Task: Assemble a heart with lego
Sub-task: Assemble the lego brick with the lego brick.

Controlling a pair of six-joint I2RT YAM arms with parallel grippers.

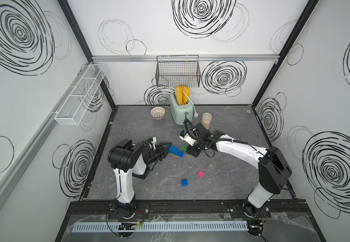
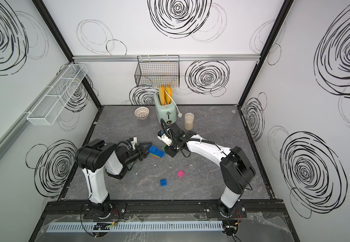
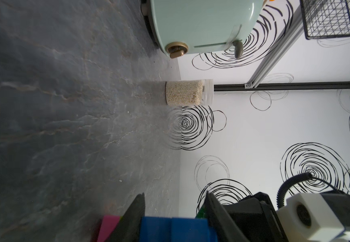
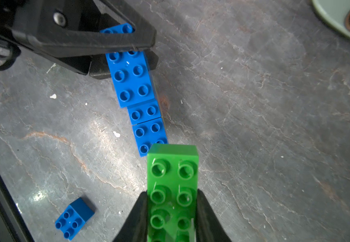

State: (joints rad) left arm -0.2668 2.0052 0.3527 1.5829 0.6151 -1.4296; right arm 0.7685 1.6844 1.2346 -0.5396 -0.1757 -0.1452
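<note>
The heart is a stepped clump of blue bricks over lime and pink ones, lying mid-table. My left gripper is shut on the clump's left end, and in the left wrist view its fingers flank the blue bricks. An oblong green brick sits in my right gripper, which is shut on it. The brick's free end reaches the blue row's end; I cannot tell if they touch. A loose blue brick and a pink brick lie nearer the front.
A mint-green toaster with yellow slices stands at the back. Beside it are a jar of grain and a small white bowl. A black wire basket hangs on the rear wall and a white mesh shelf on the left wall.
</note>
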